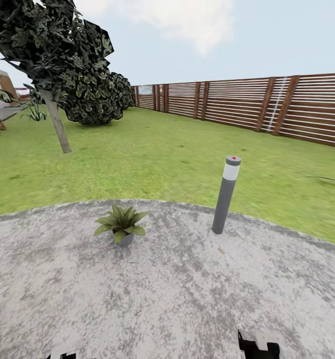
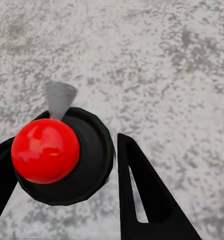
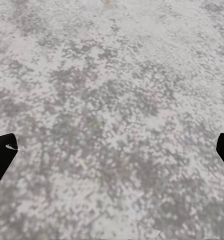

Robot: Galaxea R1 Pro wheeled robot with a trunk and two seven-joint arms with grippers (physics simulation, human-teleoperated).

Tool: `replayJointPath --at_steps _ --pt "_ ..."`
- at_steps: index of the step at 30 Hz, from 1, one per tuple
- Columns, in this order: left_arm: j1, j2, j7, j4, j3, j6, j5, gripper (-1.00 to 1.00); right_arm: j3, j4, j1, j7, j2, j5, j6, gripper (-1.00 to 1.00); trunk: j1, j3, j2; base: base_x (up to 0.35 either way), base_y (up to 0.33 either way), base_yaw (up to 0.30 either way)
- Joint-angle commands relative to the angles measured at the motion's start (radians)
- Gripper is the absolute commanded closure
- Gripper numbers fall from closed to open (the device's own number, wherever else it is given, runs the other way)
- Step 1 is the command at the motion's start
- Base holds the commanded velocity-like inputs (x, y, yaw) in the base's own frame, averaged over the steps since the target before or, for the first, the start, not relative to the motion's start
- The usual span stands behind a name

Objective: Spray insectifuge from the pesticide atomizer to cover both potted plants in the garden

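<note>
The robot stands on the round paving, a mottled grey disc bordered by lawn. One potted plant sits on the paving near its far edge, a low rosette of pointed light-green leaves; its grey pot is mostly covered by the foliage. To the right of the plant, well apart from it, a tall grey post lamp rises from the paving, tilted slightly, with a pale band and a red dot on top. Beyond the plant, across the lawn, stand a leaning tree and a dark shrub, and a brown slatted fence closes the far side. At the picture's left edge a palm trunk and a building are cut off and hard to read.

In the left wrist view, the left gripper holds the pesticide atomizer between its two dark fingers. The bottle is seen end-on from above: a dark round top, a red ball and a grey conical nozzle. Its body and label are hidden beneath the top. One finger is largely cut off at the frame edge.

In the right wrist view, the right gripper is spread wide over bare paving; just the two dark fingertips show at opposite edges. In the head view, dark fragments at the bottom edge are too cropped to identify with confidence.
</note>
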State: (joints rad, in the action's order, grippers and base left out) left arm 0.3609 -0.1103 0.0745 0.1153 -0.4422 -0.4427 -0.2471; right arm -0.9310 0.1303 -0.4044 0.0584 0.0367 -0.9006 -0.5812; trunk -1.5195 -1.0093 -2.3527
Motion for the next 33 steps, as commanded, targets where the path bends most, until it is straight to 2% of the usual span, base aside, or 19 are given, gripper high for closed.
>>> replayJointPath --at_steps 1,16,20,22,24,29,33 --pt "0.001 0.000 0.007 -0.002 -0.003 -0.004 -0.011 1.00 -0.005 -0.001 -0.001 0.006 0.000 -0.011 -0.003 -1.00 0.000 -0.001 0.000 0.045 -0.017 0.279" --pt "0.001 0.000 0.007 -0.002 -0.003 -0.004 -0.011 1.00 -0.005 -0.001 -0.001 0.006 0.000 -0.011 -0.003 -1.00 0.000 -0.001 0.000 0.003 -0.001 0.276" --pt "0.001 0.000 0.007 -0.002 -0.003 -0.004 -0.011 1.00 -0.005 -0.001 -0.001 0.005 0.002 -0.013 -0.003 -1.00 0.000 -0.001 0.000 0.000 0.000 0.046" --pt "-0.005 -0.011 0.019 -0.005 -0.018 -0.004 0.003 1.00 -0.017 -0.001 0.011 0.017 0.013 -0.001 -0.006 -1.00 0.000 -0.001 0.000 0.000 0.000 0.000" --pt "-0.004 -0.009 0.030 -0.005 -0.021 0.005 0.016 1.00 -0.031 0.000 0.022 0.020 0.017 0.003 -0.006 -1.00 0.000 -0.001 0.000 0.000 0.000 0.000" --pt "0.000 0.012 0.017 0.016 -0.011 0.010 0.003 1.00 -0.017 0.004 0.017 0.017 0.006 0.000 -0.006 -1.00 0.000 -0.001 0.000 0.000 0.000 0.000" --pt "0.014 0.005 -0.005 0.039 0.008 0.023 -0.018 1.00 -0.006 0.003 0.016 0.009 0.000 -0.005 -0.006 -1.00 0.000 -0.001 0.000 0.000 0.000 0.000"
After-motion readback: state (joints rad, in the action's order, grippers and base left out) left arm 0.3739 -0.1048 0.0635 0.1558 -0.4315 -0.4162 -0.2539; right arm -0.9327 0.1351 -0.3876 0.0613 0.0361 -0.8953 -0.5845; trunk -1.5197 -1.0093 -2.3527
